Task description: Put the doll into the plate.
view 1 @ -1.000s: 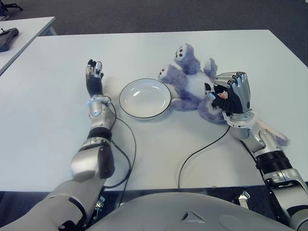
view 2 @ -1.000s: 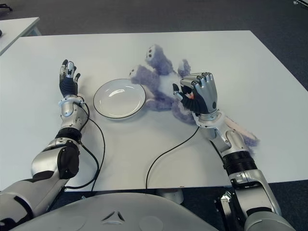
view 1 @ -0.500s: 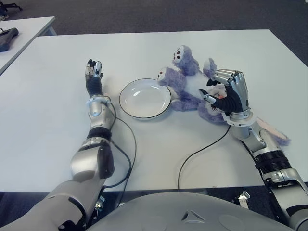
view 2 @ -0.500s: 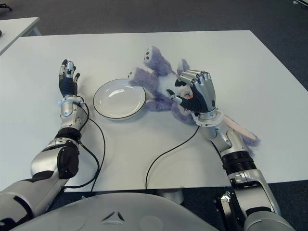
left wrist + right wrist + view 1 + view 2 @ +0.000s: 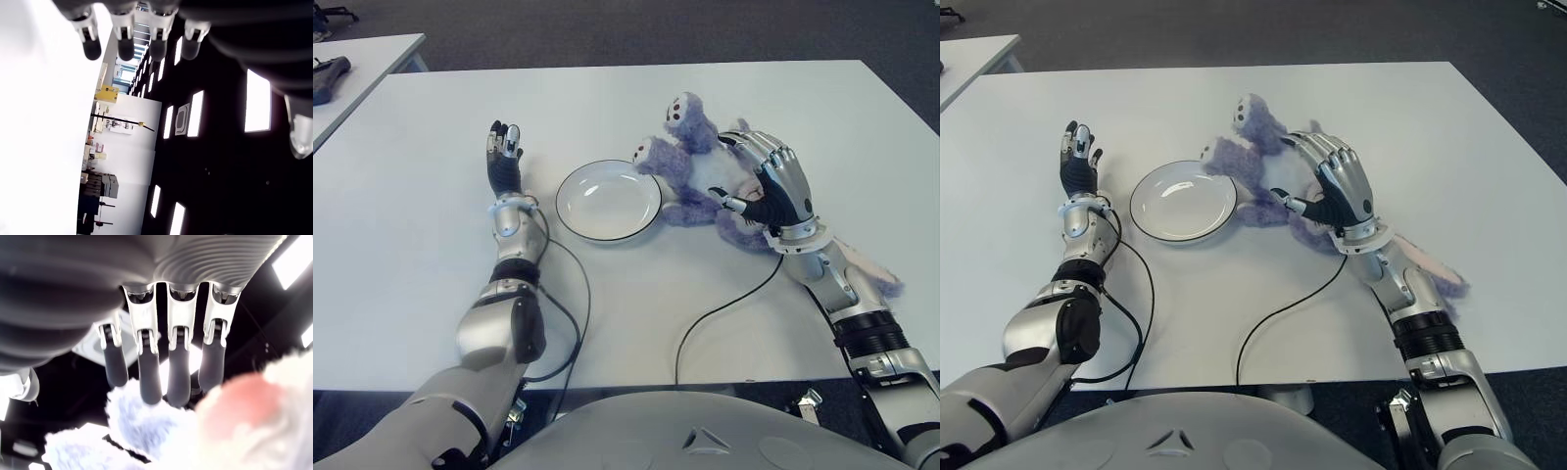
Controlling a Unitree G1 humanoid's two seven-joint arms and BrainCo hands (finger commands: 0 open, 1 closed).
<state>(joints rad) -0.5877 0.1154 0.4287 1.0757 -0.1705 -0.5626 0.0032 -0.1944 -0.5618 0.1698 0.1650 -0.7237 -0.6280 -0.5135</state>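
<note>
The doll (image 5: 700, 181) is lavender-purple plush with a white belly, white foot soles carrying dark spots, and a pale pink patch at 4 o'clock. The plate (image 5: 608, 200) is white with a thin dark rim. The worktop (image 5: 431, 264) is plain white. Both hands, left hand (image 5: 502, 160) and right hand (image 5: 773, 186), are silver with black palms. The floor (image 5: 607, 29) is dark grey.

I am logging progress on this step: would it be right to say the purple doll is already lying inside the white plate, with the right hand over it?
Not quite. Both eye views show the doll lying on the table beside the plate, on the plate's right, and the plate holds nothing. The right hand is indeed over the doll, fingers extended.
</note>
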